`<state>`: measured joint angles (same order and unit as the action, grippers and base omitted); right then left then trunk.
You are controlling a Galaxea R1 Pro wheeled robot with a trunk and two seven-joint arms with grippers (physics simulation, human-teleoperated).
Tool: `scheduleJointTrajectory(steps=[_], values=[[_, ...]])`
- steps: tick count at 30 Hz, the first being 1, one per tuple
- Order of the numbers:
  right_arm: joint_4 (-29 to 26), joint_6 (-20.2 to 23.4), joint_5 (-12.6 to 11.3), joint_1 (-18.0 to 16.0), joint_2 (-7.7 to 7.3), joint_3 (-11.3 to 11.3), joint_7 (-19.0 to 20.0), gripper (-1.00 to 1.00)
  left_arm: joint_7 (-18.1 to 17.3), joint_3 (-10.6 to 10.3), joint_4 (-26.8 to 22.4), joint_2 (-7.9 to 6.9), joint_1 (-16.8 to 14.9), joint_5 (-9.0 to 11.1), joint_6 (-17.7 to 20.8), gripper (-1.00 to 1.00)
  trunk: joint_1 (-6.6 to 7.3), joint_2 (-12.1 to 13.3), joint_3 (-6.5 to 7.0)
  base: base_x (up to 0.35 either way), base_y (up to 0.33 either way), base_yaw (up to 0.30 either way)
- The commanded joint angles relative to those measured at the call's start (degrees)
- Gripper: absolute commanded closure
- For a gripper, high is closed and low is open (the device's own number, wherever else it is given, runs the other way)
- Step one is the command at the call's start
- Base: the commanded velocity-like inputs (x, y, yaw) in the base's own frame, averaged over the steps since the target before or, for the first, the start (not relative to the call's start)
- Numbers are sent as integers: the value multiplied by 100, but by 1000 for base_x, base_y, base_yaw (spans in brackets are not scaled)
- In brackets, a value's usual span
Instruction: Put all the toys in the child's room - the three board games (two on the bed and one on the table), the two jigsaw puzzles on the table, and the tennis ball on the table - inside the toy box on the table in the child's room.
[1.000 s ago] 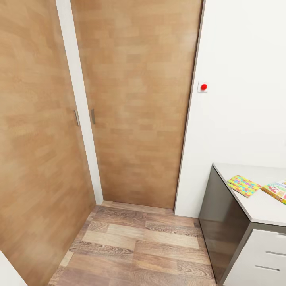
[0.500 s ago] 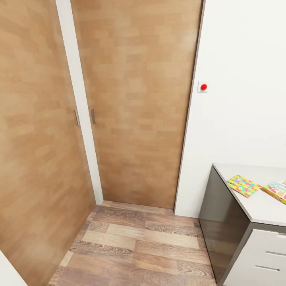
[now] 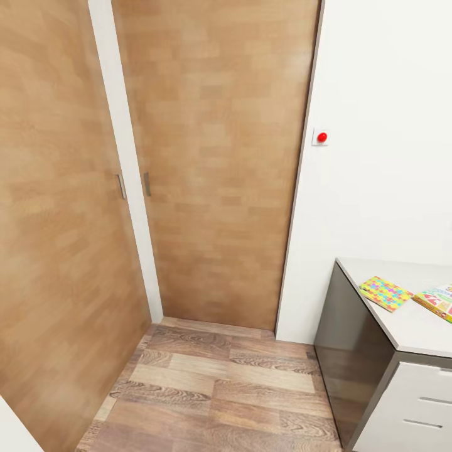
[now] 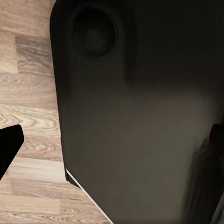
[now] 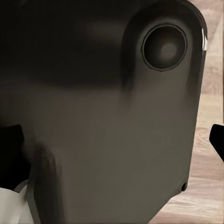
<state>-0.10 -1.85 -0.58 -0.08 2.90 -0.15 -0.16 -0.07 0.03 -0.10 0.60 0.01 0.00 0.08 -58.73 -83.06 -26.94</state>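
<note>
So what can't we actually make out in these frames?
- Head view: the red-and-yellow printed board game box on the white-topped desk is cut off by the right edge, and so is the desk.
- Left and right wrist views: a dark robot body panel blocks the view, so neither claw's state can be told.

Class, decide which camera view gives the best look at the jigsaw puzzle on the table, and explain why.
The head view: the jigsaw puzzle lies flat near the table's end, fully visible. Both wrist views instead face a dark robot body panel and wood floor.

Matt wood-grain doors (image 3: 213,157) fill the upper left; the plank floor (image 3: 220,389) shows rougher grain; the tabletop (image 3: 414,320) at lower right looks smooth, its dark side panel (image 3: 348,358) glossy
</note>
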Motion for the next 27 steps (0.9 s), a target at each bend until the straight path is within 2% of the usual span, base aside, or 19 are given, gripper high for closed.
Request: scheduleJointTrajectory(steps=[1,9,14,27], values=[[1,-50,-8,-1,-7,-4,-2,-100,-1,2,-1,0,-1,0,1,-100,0,-2,-4,0,0,0],[1,-575,-24,-1,-19,0,1,-100,0,-10,0,1,-1,0,1,-100,0,-2,-4,0,0,-30],[1,-727,-36,-1,25,-29,-1,-100,-1,-11,0,0,-1,0,1,-100,0,-2,-4,0,0,-218],[1,-949,-52,-1,-2,-31,0,-100,-1,-11,0,1,-1,0,1,-100,0,-2,-30,0,0,-247]])
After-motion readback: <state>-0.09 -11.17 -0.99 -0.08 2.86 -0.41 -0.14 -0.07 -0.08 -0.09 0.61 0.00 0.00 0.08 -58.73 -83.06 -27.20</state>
